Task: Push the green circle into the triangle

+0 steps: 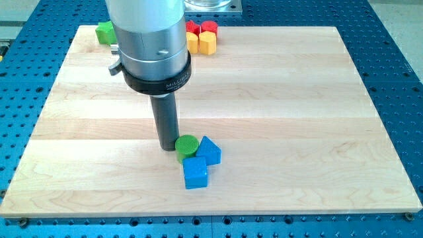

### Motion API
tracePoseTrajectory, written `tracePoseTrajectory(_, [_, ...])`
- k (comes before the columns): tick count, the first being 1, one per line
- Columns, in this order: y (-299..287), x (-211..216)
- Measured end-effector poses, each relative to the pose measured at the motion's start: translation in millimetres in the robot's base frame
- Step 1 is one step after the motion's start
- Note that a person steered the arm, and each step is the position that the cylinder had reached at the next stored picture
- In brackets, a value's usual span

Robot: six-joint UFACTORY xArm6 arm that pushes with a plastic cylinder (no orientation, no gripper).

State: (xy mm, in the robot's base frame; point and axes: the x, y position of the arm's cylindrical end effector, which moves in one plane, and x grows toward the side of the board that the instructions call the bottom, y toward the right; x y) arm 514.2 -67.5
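The green circle is a short green cylinder near the board's lower middle. It touches the blue triangle on its right. A blue cube lies just below both and touches them. My tip is down on the board, pressed against the green circle's left side. The rod rises from there to the large grey arm body above.
A second green block sits at the board's top left. Two red blocks and two yellow blocks are clustered at the top middle, partly hidden by the arm. The wooden board lies on a blue perforated table.
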Motion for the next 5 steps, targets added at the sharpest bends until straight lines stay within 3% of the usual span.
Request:
tracePoseTrajectory(3, [0, 0])
tracePoseTrajectory(4, [-35, -42])
tracePoseTrajectory(5, [-155, -107])
